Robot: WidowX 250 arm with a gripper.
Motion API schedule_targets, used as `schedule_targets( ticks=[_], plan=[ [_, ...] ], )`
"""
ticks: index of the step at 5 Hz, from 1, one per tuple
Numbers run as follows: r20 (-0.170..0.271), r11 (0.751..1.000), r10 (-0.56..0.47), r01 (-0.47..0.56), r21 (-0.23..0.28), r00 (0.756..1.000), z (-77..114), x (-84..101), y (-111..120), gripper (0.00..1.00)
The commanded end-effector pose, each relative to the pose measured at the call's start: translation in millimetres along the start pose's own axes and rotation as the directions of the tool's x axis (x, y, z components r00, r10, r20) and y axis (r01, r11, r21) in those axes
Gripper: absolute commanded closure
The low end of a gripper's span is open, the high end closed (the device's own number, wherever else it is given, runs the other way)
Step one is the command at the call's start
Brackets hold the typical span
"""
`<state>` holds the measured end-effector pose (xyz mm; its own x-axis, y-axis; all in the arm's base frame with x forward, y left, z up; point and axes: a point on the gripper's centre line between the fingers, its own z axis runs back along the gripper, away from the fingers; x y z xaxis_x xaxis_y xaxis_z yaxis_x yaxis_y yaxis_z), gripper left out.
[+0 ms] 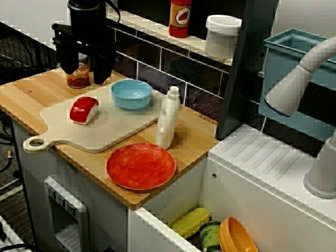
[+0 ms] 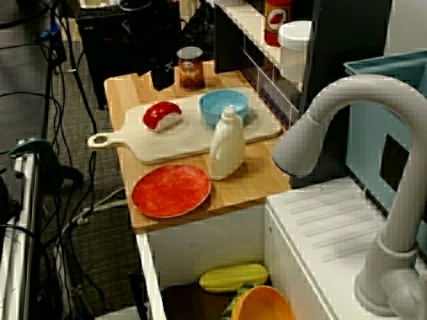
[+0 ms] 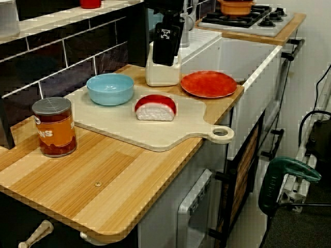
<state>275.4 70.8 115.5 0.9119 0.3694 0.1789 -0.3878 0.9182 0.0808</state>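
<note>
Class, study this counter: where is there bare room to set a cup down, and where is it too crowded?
Bare wood lies at the counter's end, between the can and the front edge, beside the cutting board. The board's handle end, past the sushi, is free too. It is crowded where bowl, bottle and plate cluster.

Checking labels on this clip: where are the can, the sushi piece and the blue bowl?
can point(image 3: 54, 129), view from the counter's end, on its orange label.
sushi piece point(image 1: 84, 108), view facing the shelf, on its red top.
blue bowl point(image 2: 219, 103), view from the sink side, inside its hollow.
</note>
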Motion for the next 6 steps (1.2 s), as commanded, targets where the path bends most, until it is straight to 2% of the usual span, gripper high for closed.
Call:
schedule_targets(
  ticks=[1, 2, 3, 4, 5, 6],
  plan=[
    [0.08, 0.999, -0.002, -0.001, 0.04, 0.997, -18.2, 10.2, 17.0, 0.0],
    [0.096, 0.999, -0.035, 0.032, 0.039, 0.995, -22.7, 9.0, 22.3, 0.0],
    [0.11, 0.999, -0.021, 0.018, 0.029, 0.994, -21.3, 3.7, 25.4, 0.0],
    [0.09, 1.0, 0.028, -0.027, -0.011, 0.996, -22.0, 0.7, 30.1, 0.0],
    [0.061, 0.997, 0.044, -0.039, -0.071, 0.997, -19.5, -0.3, 28.7, 0.0],
    [0.045, 0.994, 0.065, -0.061, -0.095, 0.997, -23.4, 3.1, 25.2, 0.0]
  ],
)
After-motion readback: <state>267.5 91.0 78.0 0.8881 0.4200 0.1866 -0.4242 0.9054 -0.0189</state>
